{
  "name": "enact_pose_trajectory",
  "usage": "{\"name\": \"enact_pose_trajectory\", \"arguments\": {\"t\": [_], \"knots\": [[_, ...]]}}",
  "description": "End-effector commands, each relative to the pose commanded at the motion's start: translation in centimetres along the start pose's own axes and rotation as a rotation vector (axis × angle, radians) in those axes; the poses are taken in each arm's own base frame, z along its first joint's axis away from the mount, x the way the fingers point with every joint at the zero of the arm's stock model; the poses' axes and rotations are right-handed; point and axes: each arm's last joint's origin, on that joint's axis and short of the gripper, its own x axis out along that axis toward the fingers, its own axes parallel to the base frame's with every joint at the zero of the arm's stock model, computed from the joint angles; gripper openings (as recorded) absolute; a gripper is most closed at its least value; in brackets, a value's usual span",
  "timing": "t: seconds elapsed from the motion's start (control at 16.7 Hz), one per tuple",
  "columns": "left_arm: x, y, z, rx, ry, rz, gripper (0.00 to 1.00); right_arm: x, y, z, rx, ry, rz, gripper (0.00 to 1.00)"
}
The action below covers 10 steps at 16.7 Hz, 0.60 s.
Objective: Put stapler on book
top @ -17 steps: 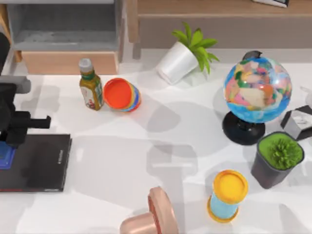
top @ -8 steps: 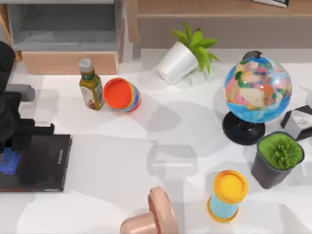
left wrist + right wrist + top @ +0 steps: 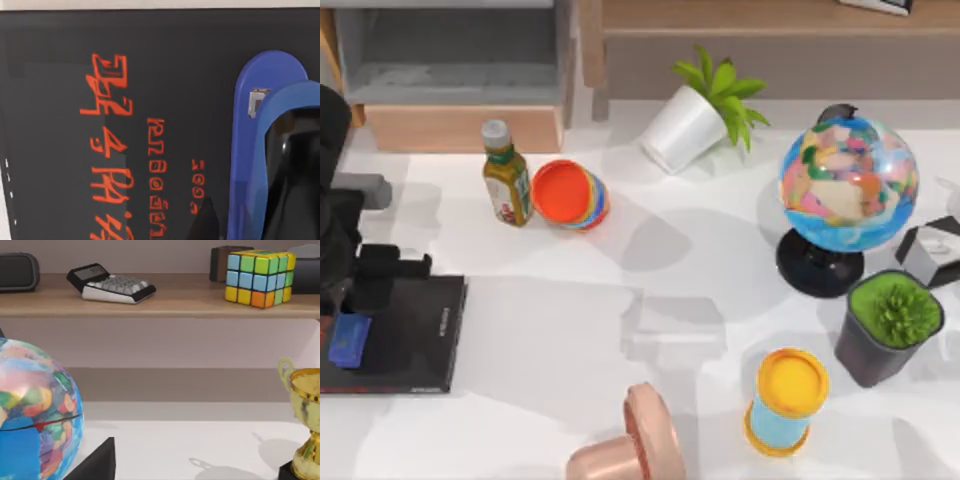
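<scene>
Across the white table [image 3: 650, 400], scattered clutter: multicoloured globe on a black stand [image 3: 847, 185], tipped white pot with a green plant [image 3: 700, 115], dark pot of green moss [image 3: 892, 325], yellow-topped cylinder [image 3: 786, 400], olive bottle [image 3: 506, 178], stack of orange bowls [image 3: 570, 195], all well apart from the work.

At the table's left edge, large flat black book with red marks on its cover [image 3: 405, 335], lying flat. On its left part, small blue oblong stapler [image 3: 349, 339], resting on the cover, seen close in the left wrist view [image 3: 260, 145] beside the red lettering of the book [image 3: 115, 150].

Just above the stapler, left gripper [image 3: 355, 285], black, fingers apparently parted and off the stapler; dark fingertips [image 3: 295, 175] close over the blue body in the wrist view, so contact hard to rule out.

Likely step: letting go and clearing away. Best done by lifting straight up, jaws kept wide, no sideways drag, so as not to nudge the stapler toward the book's edge.

Right arm parked off to the right, facing a wooden shelf with a calculator [image 3: 111, 285] and colour cube [image 3: 257, 277].
</scene>
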Motion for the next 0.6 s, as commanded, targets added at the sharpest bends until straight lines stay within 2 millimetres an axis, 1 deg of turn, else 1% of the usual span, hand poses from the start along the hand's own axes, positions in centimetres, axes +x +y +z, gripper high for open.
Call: {"name": "enact_pose_trajectory", "arguments": {"t": [0.24, 0.3, 0.6], "knots": [[0.0, 0.0, 0.0, 0.0, 0.0, 0.0, 0.98, 0.0, 0.0, 0.0, 0.0, 0.0, 0.0, 1.0], [0.0, 0.0, 0.0, 0.0, 0.0, 0.0, 1.0, 0.0, 0.0, 0.0, 0.0, 0.0, 0.0, 1.0], [0.0, 0.0, 0.0, 0.0, 0.0, 0.0, 1.0, 0.0, 0.0, 0.0, 0.0, 0.0, 0.0, 1.0]]}}
